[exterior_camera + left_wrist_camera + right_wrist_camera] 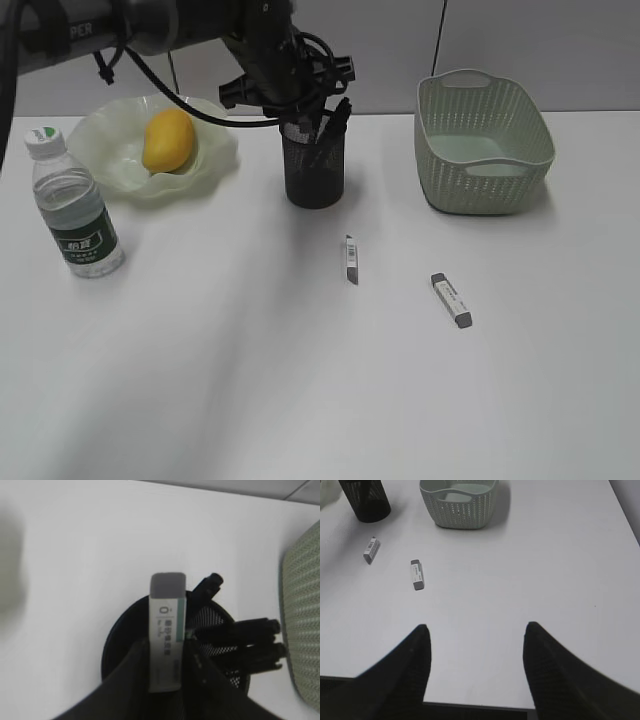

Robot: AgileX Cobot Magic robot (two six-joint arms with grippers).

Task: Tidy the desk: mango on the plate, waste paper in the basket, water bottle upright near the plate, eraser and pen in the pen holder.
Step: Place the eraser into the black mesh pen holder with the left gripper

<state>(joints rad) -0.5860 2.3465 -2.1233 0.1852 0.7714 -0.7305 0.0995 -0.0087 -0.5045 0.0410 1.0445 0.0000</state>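
My left gripper [166, 645] is shut on a white eraser [167, 630] with a grey end, holding it just above the black mesh pen holder [117, 640]. Black pens [250, 635] stick out of that holder. In the exterior view the left gripper [300, 108] hangs over the pen holder [314, 165]. Two more erasers [351, 259] [451, 300] lie on the desk [250, 380] in front of it. The mango [167, 139] lies on the plate [105, 150]. The water bottle [72, 205] stands upright to the plate's front left. The basket [483, 145] stands at the back right. No waste paper shows. My right gripper [477, 626] is open over the desk's near edge, with nothing between its fingers.
The desk's front edge [475, 706] runs just under the right gripper. In the right wrist view the two loose erasers [371, 550] [417, 574] lie to the far left, with the basket [460, 502] beyond them. The left arm's cables [150, 75] hang over the plate.
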